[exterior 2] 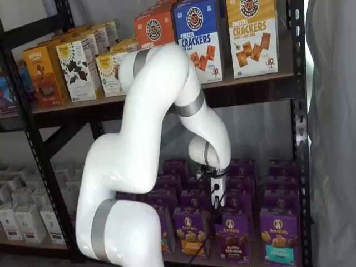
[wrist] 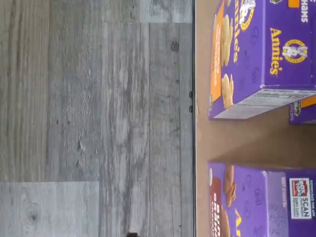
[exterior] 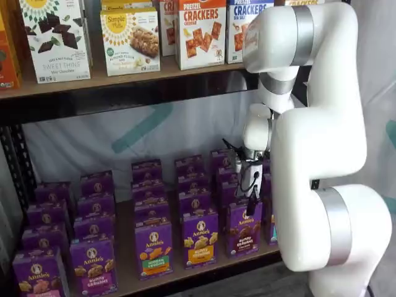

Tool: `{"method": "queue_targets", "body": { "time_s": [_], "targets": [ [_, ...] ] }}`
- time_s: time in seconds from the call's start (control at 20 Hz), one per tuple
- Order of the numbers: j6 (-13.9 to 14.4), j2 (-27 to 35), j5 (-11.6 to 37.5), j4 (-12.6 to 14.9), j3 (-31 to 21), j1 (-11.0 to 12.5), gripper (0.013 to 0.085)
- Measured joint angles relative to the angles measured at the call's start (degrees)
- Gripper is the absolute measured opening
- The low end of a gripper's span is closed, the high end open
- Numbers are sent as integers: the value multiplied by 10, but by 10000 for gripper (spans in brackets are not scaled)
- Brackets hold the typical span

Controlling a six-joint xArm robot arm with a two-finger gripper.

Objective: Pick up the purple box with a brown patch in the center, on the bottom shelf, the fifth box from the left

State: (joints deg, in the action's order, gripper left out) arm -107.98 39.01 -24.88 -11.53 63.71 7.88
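The purple box with a dark brown centre patch stands upright in the front row of the bottom shelf, to the right of a purple carton with a yellow patch. It shows in both shelf views. My gripper hangs just above and in front of its top right corner. In a shelf view the gripper sits above the gap between the yellow-patch carton and the brown-patch box. Only dark fingers show, side-on, and they hold nothing. The wrist view shows the brown-patch box at the board's front edge.
Several rows of purple Annie's cartons fill the bottom shelf, with a teal-patch carton beside the brown-patch box. The upper shelf carries cracker boxes. The arm's white links stand before the rack. Grey plank floor lies below.
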Motion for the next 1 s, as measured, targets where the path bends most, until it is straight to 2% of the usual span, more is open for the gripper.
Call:
{"method": "queue_targets", "body": {
  "time_s": [0.25, 0.5, 1.0],
  "targets": [
    [8, 23, 20, 9, 15, 0, 850],
    [-12, 44, 35, -12, 30, -1, 850],
    [-25, 84, 46, -25, 73, 0, 850]
  ]
}}
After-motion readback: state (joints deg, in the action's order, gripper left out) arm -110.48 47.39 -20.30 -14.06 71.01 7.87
